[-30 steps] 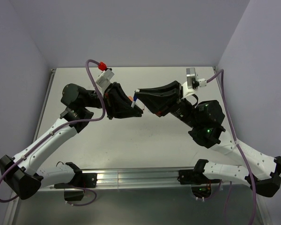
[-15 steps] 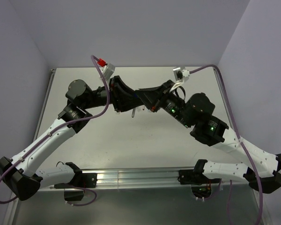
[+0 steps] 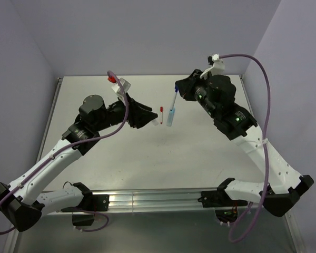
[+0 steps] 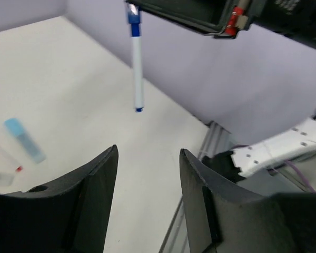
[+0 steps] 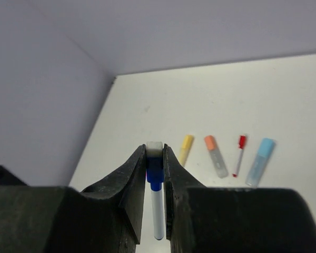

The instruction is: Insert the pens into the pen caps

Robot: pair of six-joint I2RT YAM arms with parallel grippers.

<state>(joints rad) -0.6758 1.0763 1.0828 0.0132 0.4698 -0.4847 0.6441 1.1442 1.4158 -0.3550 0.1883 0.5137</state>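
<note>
The left gripper (image 4: 148, 158) stands with its black plastic fingers apart and nothing between them, high over the pale desk (image 3: 200, 158). Just ahead of it on the desk lie a slim red-capped pen (image 3: 161, 110) and a chunky marker with a light blue cap (image 3: 170, 117). A sideways sweep of this gripper down at the desk could knock either one and set it rolling.

Seen from the right wrist, a yellow-capped marker (image 5: 185, 148) and an orange-capped marker (image 5: 215, 156) lie in the same row, well below and ahead of the right gripper (image 5: 155, 153). All four look capped.

The right gripper is raised and clamped on the thin dark blue pen (image 5: 157, 211). It grips the pen at its dark blue cap end, and the white barrel hangs straight down between the fingers.

That grip is the main risk, because only the cap is pinched. If the barrel is not pushed fully home, it could slide out and drop. A fall from this height would probably send it bouncing into the row below or off the desk edge. Setting it down could also go badly. The hanging tip would reach the desk first, close to the light blue marker, and could tip over onto it.
</note>
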